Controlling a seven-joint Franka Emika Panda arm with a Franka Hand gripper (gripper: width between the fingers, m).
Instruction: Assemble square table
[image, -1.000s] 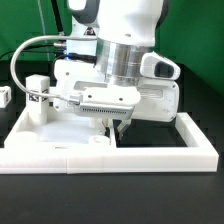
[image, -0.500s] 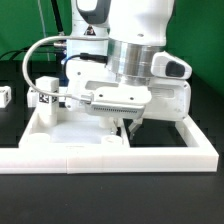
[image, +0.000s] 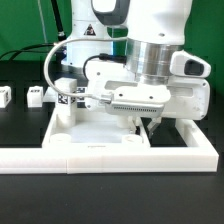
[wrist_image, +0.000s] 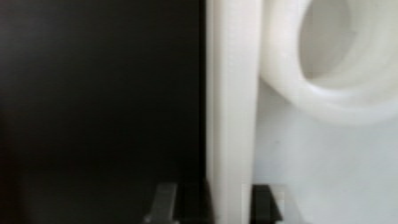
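Square table (image: 95, 136) lies in loose pieces on the black table (image: 20, 135). At nine o'clock in the exterior view, two small tagged legs (image: 5, 95) (image: 35, 96) sit near each other, well apart from the rest. Toward the centre, a third leg (image: 66, 110) stands upright at the ten o'clock corner of the white tabletop (image: 100, 143). The tabletop lies flat at six o'clock, just behind the long white L-shaped barrier (image: 100, 160), which runs along the front and turns back at four o'clock. The gripper (image: 145, 124) reaches down at the tabletop's four o'clock side. In the wrist view the dark fingers (wrist_image: 178, 205) stand one on each side of the tabletop's upright wall (wrist_image: 231, 90), clenched on it, with a rounded recess (wrist_image: 365, 45) just beside that wall.
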